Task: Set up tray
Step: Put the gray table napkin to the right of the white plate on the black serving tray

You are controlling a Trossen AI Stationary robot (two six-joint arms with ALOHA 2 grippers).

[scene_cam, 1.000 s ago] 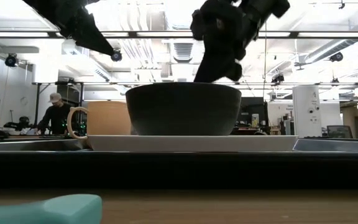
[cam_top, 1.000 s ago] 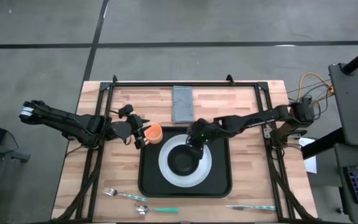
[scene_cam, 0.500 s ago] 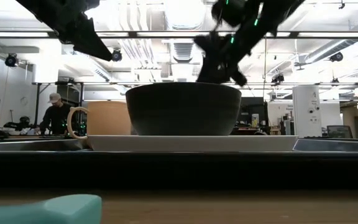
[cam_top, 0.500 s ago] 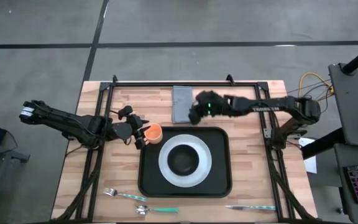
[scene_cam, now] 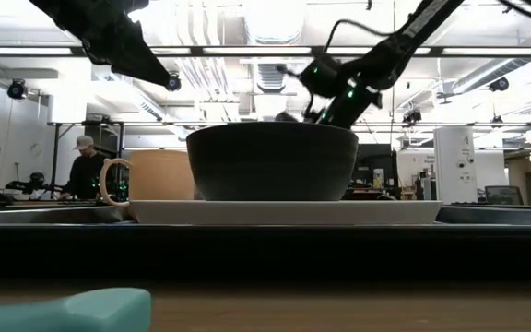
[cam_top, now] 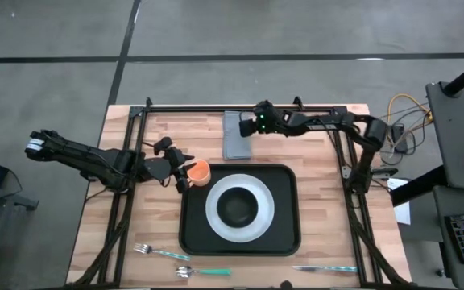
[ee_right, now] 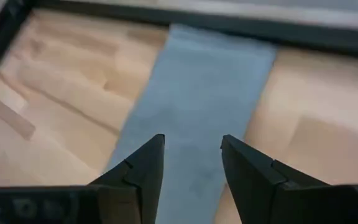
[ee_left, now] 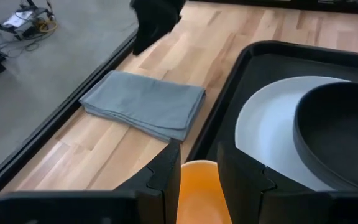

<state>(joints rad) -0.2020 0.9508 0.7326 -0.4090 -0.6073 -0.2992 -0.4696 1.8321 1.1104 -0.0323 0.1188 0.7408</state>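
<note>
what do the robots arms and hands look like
Both arms are dark, slim and jointed. The left hand and right hand each end in two black, wedge-shaped fingers. Small green lights glow near the right wrist. The left arm's outer end carries a white marking, and cables trail at the right arm's base.

Grey tiled floor (cam_top: 216, 32), bright ceiling strip lights (scene_cam: 275, 51)

The wooden tabletop (cam_top: 321, 201) carries the black tray (cam_top: 284, 234), a grey napkin (cam_top: 237, 135), fork (cam_top: 150, 251), spoon (cam_top: 202, 271) and knife (cam_top: 325, 268).
</note>
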